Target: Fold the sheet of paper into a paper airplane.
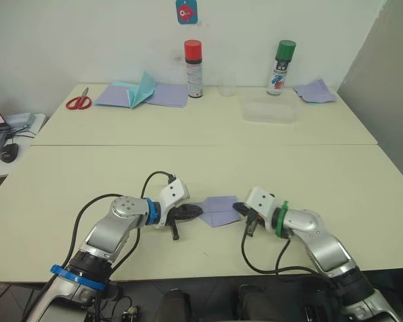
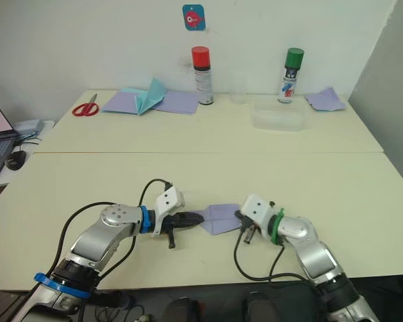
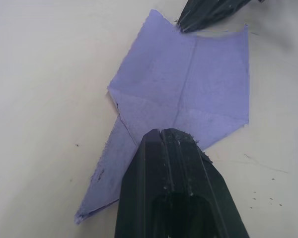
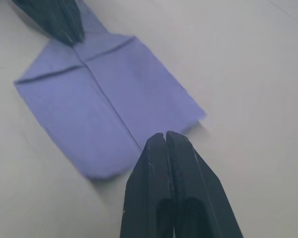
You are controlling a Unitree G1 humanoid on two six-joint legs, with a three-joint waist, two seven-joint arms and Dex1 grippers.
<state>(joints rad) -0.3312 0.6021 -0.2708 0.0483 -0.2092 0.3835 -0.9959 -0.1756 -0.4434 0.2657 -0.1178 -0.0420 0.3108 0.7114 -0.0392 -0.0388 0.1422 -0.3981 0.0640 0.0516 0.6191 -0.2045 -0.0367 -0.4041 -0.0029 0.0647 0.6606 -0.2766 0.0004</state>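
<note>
**Both grippers pinning folded paper, mid-fold**

L gripper (image 3: pixel 161 133): fingers pressed together, nothing between them, tip resting on the pointed end of the sheet of paper (image 1: pixel 219 210). R gripper (image 4: pixel 166 135): fingers also pressed together, tip at the paper's square back edge, right on the centre crease. Neither pinches the sheet; both look to be pressing it flat from opposite ends.

Paper lies flat on the near table (image 1: pixel 309 181), between the two grippers, close to the front edge. Nose corners already folded in to a point toward L gripper; centre crease runs lengthwise, back half still a plain rectangle.

Step, as I judge it: nose done, holding/creasing before the lengthwise fold. Roughly midway. Next move prob. calls for one gripper to keep pinning the crease while the other spreads, gets under a long side edge and lifts it over. Thin paper lying flat = hard to get a finger under; may slide instead.

Room: open tabletop either side of the sheet and beyond it. Front edge near, so little slack toward the robot. Far table's scissors (image 1: pixel 78 102), teal paper piece (image 1: pixel 143 89), red-capped can (image 1: pixel 193 69), green-capped can (image 1: pixel 281 68), clear tray (image 1: pixel 270 109) all well apart.
</note>
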